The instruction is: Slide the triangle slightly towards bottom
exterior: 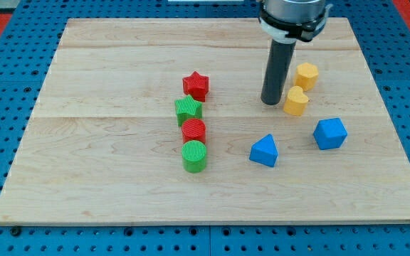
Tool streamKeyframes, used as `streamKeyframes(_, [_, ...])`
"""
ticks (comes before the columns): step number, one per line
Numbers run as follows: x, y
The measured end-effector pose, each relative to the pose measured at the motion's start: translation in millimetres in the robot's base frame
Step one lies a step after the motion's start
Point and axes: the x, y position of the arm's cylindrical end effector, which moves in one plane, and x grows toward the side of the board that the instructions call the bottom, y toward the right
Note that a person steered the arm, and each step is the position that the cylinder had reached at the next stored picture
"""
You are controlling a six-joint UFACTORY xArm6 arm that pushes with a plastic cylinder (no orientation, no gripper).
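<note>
My tip (271, 102): lower end of the dark rod, down at the wooden board (105, 185); it has no jaws to open or close and has hold of nothing.
Tip's nearest neighbour: yellow block (296, 101), just beside the tip at its 3 o'clock; I cannot tell whether they touch.
Second yellow block (306, 75): at about 1 o'clock from the tip, near it, just above the first yellow one.
Blue triangle (264, 151): the task's block, at 6 o'clock from the tip and a little towards the view's left, clearly apart from it, lying on the lower half of the board.
Blue block (330, 133): many-sided shape, at about 4 o'clock from the tip, and at 2 to 3 o'clock from the triangle, apart from it.
Red star (196, 85): at 9 to 10 o'clock from the tip, well apart.
Green star (188, 109): at 6 to 7 o'clock of the red star, close under it.
Red cylinder (193, 131): directly below the green star, touching or nearly so.
Green cylinder (194, 156): at 6 o'clock of the red cylinder, close against it, at the foot of this column; at 9 o'clock from the triangle.
Board: pale wood, lying on a blue perforated surface (6, 85).
</note>
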Motion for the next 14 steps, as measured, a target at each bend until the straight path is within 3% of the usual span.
streamKeyframes(6, [11,32])
streamKeyframes(8, [16,-3])
streamKeyframes(9, [27,-21])
streamKeyframes(10, [85,-15])
streamKeyframes(12, [85,-10])
streamKeyframes(13, [99,50])
streamKeyframes(14, [116,71])
